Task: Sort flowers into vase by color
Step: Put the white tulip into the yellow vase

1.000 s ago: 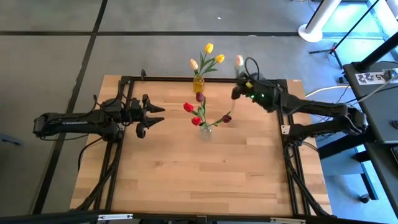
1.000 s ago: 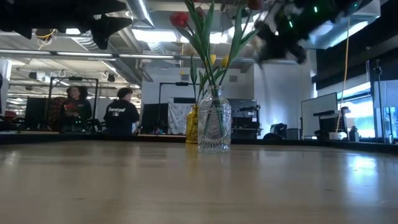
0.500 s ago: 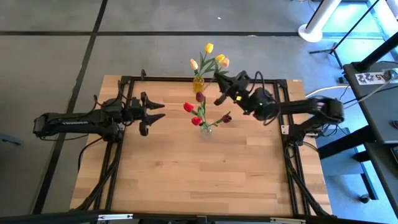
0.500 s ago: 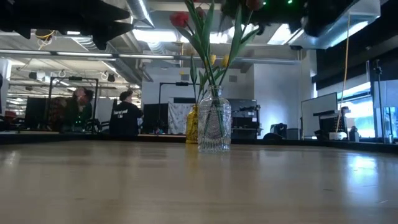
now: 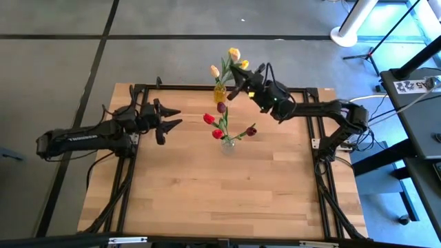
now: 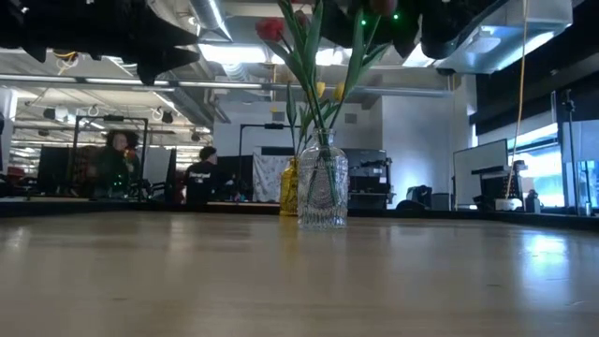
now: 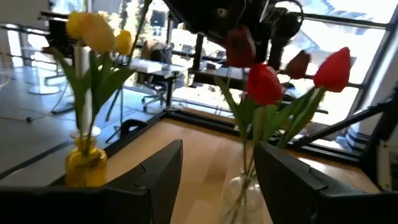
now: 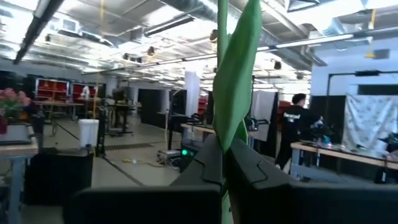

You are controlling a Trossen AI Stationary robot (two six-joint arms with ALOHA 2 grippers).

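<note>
Two vases stand on the wooden table [image 5: 207, 186], both in the upper middle of the high view: a yellow vase [image 5: 220, 93] at the far edge and a clear glass vase [image 5: 227, 144] just nearer the centre. Count the flowers: the clear vase carries four tulips, two red heads [image 5: 209, 119] on its left, one maroon head [image 5: 221, 107] above and another maroon head [image 5: 251, 130] leaning out to the right. Around the yellow vase there are three pale heads, a cream one [image 5: 215, 71] and two yellow ones [image 5: 233, 54], stems rising from the neck and fanning toward the top of the frame. The right gripper [image 5: 238, 85] sits right beside that yellow bunch, and its wrist view shows its fingers pressed together on a green stem and leaf [image 8: 233, 81], which runs upright out of the top of the frame. The left gripper [image 5: 169, 118] hangs at the left of centre, well apart from both vases, fingers spread with nothing between them; its wrist view looks between them at the red tulips [image 7: 264, 84] and the yellow vase [image 7: 86, 163]. The low view shows the pale wood tabletop running level to the clear vase [image 6: 322, 192], with an office hall behind: ceiling lights, desks, screens and two people [image 6: 201, 173] in the left background.
</note>
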